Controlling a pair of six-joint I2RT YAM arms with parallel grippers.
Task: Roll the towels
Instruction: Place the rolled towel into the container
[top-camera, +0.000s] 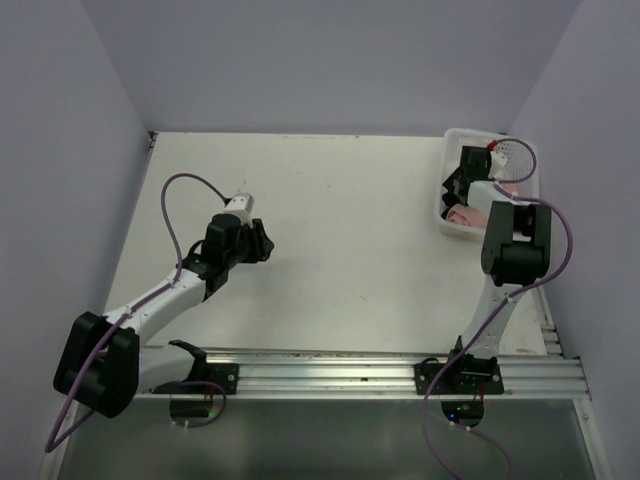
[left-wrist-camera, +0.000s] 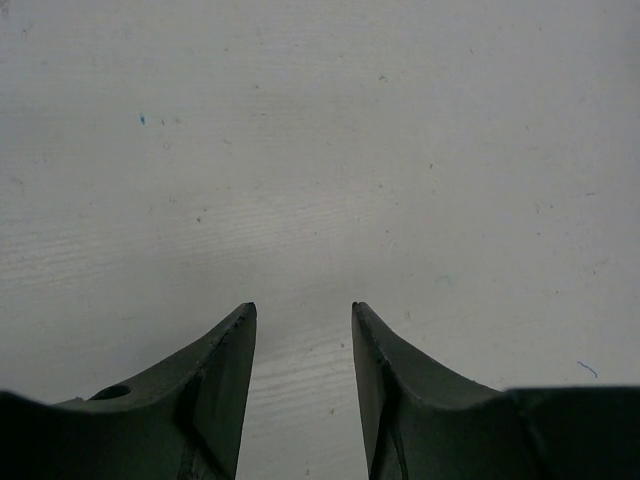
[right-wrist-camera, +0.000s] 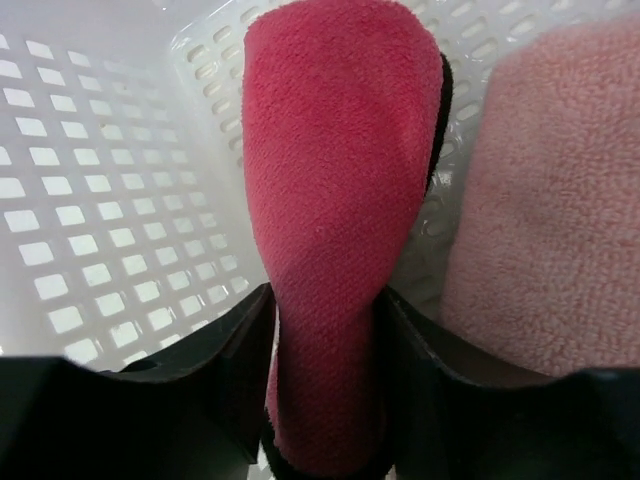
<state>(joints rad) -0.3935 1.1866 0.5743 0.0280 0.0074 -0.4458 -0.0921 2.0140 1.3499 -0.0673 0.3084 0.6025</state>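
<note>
Right claw (right-wrist-camera: 326, 295) low in frame, both dark fingers (right-wrist-camera: 235, 370) against the sides of a red cloth (right-wrist-camera: 335, 150). The cloth fills the gap between them and narrows there, so it looks pinched. Above the fingers it widens into a rounded, folded lobe reaching up to the frame's top edge. Fine nap; thin black trim shows along its right side and at the bottom. All inside a white basket (right-wrist-camera: 90, 200): perforated wall to the left and behind. Pink terry towel (right-wrist-camera: 550, 200) just beside the cloth, against the basket's right side; contact between the two unclear.
</note>
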